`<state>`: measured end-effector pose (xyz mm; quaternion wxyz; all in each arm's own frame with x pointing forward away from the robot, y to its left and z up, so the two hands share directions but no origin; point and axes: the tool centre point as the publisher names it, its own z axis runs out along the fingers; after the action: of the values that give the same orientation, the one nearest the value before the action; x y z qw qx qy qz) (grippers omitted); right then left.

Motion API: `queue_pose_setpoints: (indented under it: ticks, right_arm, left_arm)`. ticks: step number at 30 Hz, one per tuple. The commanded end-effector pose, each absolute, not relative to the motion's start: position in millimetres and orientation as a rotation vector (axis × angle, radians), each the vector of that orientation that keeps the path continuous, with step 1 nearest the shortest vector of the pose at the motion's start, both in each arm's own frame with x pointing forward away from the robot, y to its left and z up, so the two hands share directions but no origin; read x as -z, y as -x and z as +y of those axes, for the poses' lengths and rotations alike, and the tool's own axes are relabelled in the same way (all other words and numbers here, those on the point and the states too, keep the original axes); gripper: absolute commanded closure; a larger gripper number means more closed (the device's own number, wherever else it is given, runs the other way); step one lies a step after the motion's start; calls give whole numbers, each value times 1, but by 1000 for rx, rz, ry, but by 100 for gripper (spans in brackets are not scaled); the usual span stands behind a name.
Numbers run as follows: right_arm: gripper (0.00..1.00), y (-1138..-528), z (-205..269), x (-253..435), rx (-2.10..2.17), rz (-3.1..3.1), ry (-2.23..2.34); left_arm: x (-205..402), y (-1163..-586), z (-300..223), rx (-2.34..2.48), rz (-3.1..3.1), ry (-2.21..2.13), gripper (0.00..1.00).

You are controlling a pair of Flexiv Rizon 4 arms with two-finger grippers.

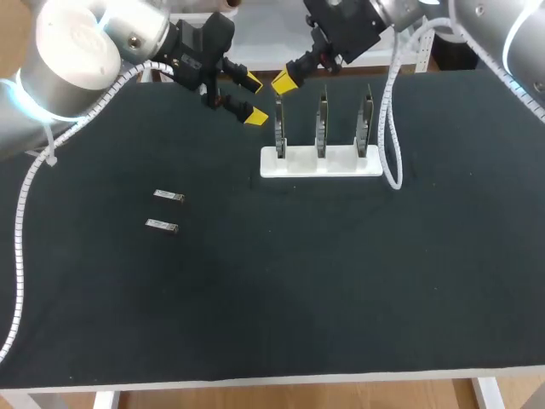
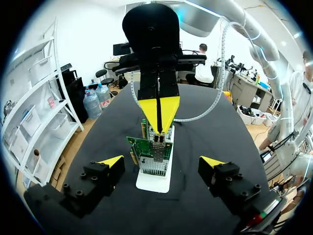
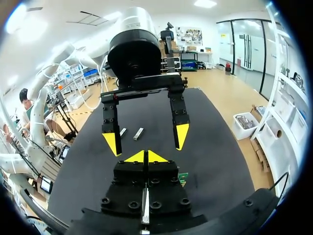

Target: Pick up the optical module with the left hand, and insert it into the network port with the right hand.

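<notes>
On the left of the desk (image 1: pixel 341 281) lie two small optical modules, the far module (image 1: pixel 169 197) and the near module (image 1: pixel 161 226), flat and slightly apart. At the far side, beside the white stand (image 1: pixel 341 162) of upright network cards (image 1: pixel 322 123), the left fingers (image 1: pixel 254 116) hang spread and empty. The right fingers (image 1: pixel 283 83) are pressed together on nothing. Each module looks light, stiff and slick, so it may skid. Pinching the long sides at mid-body seems safest.
</notes>
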<state>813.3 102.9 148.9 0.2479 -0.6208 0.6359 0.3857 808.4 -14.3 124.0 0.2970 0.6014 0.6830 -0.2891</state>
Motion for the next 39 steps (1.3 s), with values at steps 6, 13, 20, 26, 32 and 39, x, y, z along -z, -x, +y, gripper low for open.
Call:
queue_pose_setpoints:
  ticks: [6,13,20,26,32,39]
  right_arm:
    - [100,-823,105,-146,-1086,1739,1720]
    - [100,-825,105,-143,-1088,1749,1716]
    - [100,-826,105,-140,-1091,1759,1717]
    - [100,-826,105,-137,-1097,1767,1716]
    - [100,-825,105,-135,-1100,1776,1715]
    - [100,-824,105,-135,-1116,1776,1707]
  left_arm:
    - [-125,-809,-15,768,1819,-1601,0]
    - [-125,-809,-15,768,1819,-1601,0]
    - [-125,-809,-15,768,1819,-1601,0]
    - [-125,-809,-15,768,1819,-1601,0]
    - [-125,-809,-15,768,1819,-1601,0]
    - [-125,-809,-15,768,1819,-1601,0]
